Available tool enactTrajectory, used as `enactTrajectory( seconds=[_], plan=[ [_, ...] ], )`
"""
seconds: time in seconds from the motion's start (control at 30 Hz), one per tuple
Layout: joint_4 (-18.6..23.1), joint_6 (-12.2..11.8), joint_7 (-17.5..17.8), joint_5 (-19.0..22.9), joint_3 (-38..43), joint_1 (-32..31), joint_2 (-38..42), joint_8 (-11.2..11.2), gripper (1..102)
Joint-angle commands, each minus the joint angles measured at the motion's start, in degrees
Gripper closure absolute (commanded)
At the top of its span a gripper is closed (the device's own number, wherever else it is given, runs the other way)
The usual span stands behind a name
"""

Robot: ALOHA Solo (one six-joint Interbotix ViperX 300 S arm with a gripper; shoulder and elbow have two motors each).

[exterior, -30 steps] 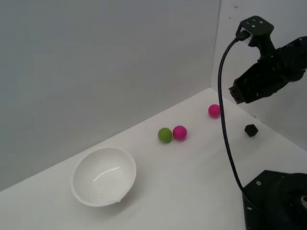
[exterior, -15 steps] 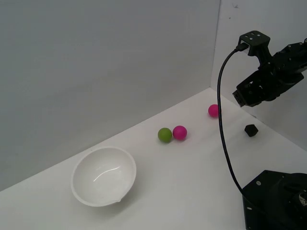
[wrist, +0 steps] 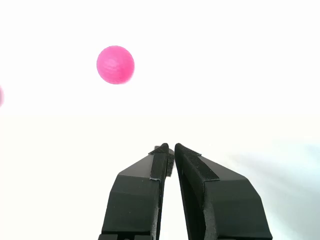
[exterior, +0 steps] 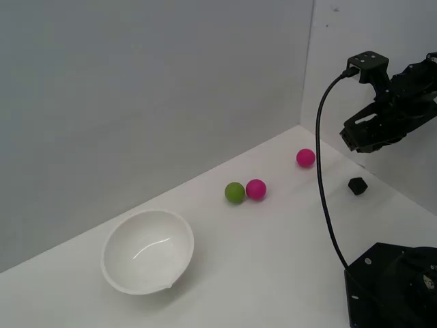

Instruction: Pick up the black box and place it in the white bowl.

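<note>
Overhead, we hold our pincer (wrist: 170, 148) pressed closed and empty, well above the worktop (exterior: 273, 260). Below it, the black box (exterior: 357, 185) rests near a pink ball (exterior: 305, 158), far from the white bowl (exterior: 147, 251).

Bare table all round the black box (exterior: 357, 185); nearest obstacle, a pink ball (exterior: 305, 158), sits well apart

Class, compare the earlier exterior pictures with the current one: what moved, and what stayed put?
Only the robot arm moved, toward the exterior view's right. Its hand is shut on nothing. The tiny matte black cube, wide glossy white bowl, green ball and two pink balls stayed put.
</note>
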Motion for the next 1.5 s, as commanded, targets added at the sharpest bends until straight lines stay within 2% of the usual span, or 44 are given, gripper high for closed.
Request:
enactTrajectory(
  seconds=[0.0, 0.1, 0.13, 0.23, 0.33, 0.47, 0.6, 1.0, 1.17, 1.47],
  plan=[
    [-1.7, 1.1, 1.0, -2.0, 0.4, 0.8, 0.1, 0.6, 100],
    [-2.0, 1.1, 1.8, -2.3, 0.8, 1.3, 0.5, 0.5, 96],
    [-2.0, 1.1, 1.8, -2.3, 1.1, 1.3, 0.8, 0.6, 88],
    [-1.9, 1.2, 1.8, -2.2, 1.1, 1.4, 1.0, 0.4, 47],
    [-1.8, 1.1, 1.8, -2.2, 1.1, 1.3, 0.9, -0.2, 34],
    [-1.8, 1.1, 1.8, -1.9, -0.1, 1.3, -0.3, -0.4, 3],
    [-1.4, -0.4, 2.3, -1.5, -0.6, 1.3, -0.9, -0.4, 3],
    [1.1, 0.4, 2.5, 1.0, -4.0, 1.5, -4.2, 0.0, 3],
    [1.3, 0.4, 1.4, 1.2, -5.0, 1.5, -5.3, 0.1, 3],
    [4.1, 0.3, -1.4, 4.0, -6.8, 1.5, -6.9, 0.1, 3]
  ],
)
